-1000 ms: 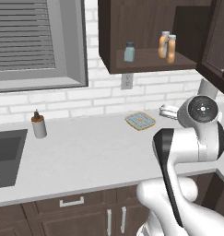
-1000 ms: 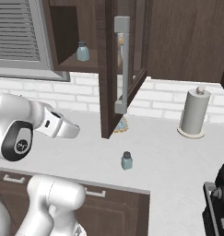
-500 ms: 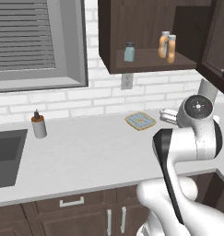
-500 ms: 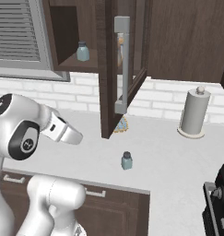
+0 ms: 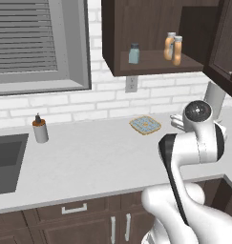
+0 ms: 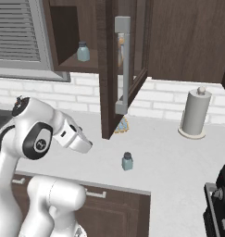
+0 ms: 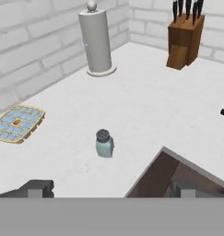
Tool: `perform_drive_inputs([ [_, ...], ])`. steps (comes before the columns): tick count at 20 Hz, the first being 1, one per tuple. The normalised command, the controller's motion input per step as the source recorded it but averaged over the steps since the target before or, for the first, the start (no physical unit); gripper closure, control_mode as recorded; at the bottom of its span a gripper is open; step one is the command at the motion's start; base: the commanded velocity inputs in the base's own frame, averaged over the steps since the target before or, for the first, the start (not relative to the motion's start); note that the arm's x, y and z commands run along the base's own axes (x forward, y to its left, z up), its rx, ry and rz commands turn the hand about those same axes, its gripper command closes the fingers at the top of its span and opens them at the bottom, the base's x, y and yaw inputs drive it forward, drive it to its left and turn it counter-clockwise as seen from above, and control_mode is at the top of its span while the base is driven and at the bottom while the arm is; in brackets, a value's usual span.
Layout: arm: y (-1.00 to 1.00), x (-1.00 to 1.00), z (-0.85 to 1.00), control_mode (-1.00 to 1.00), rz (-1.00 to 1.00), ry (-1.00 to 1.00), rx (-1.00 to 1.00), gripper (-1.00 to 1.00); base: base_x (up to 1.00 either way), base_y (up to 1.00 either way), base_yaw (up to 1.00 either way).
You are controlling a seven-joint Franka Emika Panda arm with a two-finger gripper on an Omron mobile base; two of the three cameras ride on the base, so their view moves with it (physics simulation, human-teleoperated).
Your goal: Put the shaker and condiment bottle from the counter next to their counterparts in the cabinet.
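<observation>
The pale blue-grey shaker [image 7: 104, 143] [image 6: 127, 161] stands upright on the counter [image 6: 174, 157] near its front edge. My gripper [image 7: 109, 190] is open and hangs above and short of the shaker, touching nothing; one dark fingertip [image 7: 37, 188] shows at the lower left. In the right base view the hand [image 6: 79, 139] points down-right at the shaker. In the open cabinet [image 5: 117, 38] a matching shaker [image 5: 133, 53] [image 6: 83, 51] stands on the shelf, and two orange condiment bottles [image 5: 174, 48] stand side by side to its right.
The cabinet door [image 6: 125, 65] hangs open over the counter. A paper towel roll [image 7: 97, 41] [image 6: 196, 112], a knife block [image 7: 184, 39] and a blue patterned trivet [image 7: 19, 123] [image 5: 145, 125] sit nearby. A pump dispenser [image 5: 39, 129] stands by the sink [image 5: 5, 159].
The hand has swung down and to the right, closer to the shaker on the counter. The jaws stay open and nothing else has moved.
</observation>
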Motion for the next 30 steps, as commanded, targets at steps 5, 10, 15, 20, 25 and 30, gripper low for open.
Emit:
perform_drive_inputs([
  [5,-0.34,0.37,-0.55,-1.00,-0.12,0.00,0.05,-1.00,0.00,0.00,0.00],
  [10,0.07,0.08,-0.39,-1.00,-0.10,0.00,0.00,-1.00,0.00,0.00,0.00],
  [15,-0.04,0.27,-0.19,-1.00,-0.05,0.00,0.00,-1.00,0.00,0.00,0.00],
  [20,-0.01,0.14,-0.39,-1.00,0.00,0.09,0.00,-1.00,0.00,0.00,0.00],
  [25,-0.07,0.02,-0.29,-1.00,0.00,0.01,0.02,-1.00,0.00,0.00,0.00],
  [30,-0.12,0.26,-0.21,-1.00,0.00,0.00,0.00,-1.00,0.00,0.00,0.00],
])
